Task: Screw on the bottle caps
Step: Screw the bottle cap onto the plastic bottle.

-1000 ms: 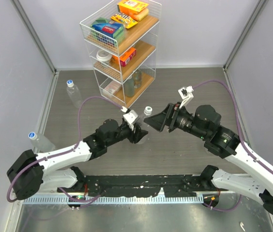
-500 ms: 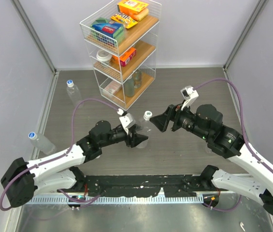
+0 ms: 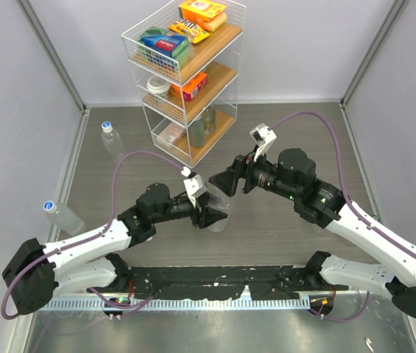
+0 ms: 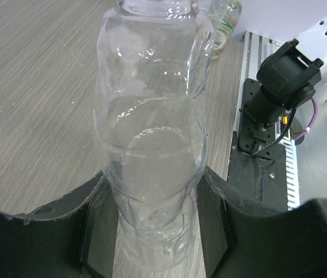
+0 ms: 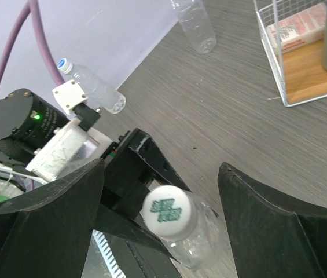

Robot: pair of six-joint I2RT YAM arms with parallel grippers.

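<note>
Left wrist footage is filled by a clear ribbed bottle (image 4: 151, 156), which is clamped low on its body by the left gripper (image 4: 154, 231). A black finger (image 4: 96, 223) is pressed against the plastic on each side. Grey wood-grain table (image 4: 30, 87) is seen behind the bottle; whether the base is resting on it cannot be told.

From the right wrist camera, a white cap (image 5: 168, 212) printed with a green mark is seen seated on the neck of that same bottle. How far it is threaded on cannot be told. The right gripper (image 5: 163, 191) is spread wide, with one finger (image 5: 41, 226) set to each side of the cap and a gap left on both sides; nothing is gripped by it.

In the top external view, the right gripper is placed over the bottle's top, so the cap is hidden there. The two grippers are brought close together near the middle of the table, in front of a wire rack (image 3: 185, 73). Two further bottles are seen by the left wall, one (image 3: 112, 143) toward the far corner and one (image 3: 64, 218) nearer, the latter fitted with a blue-rimmed cap (image 3: 48, 207).
</note>
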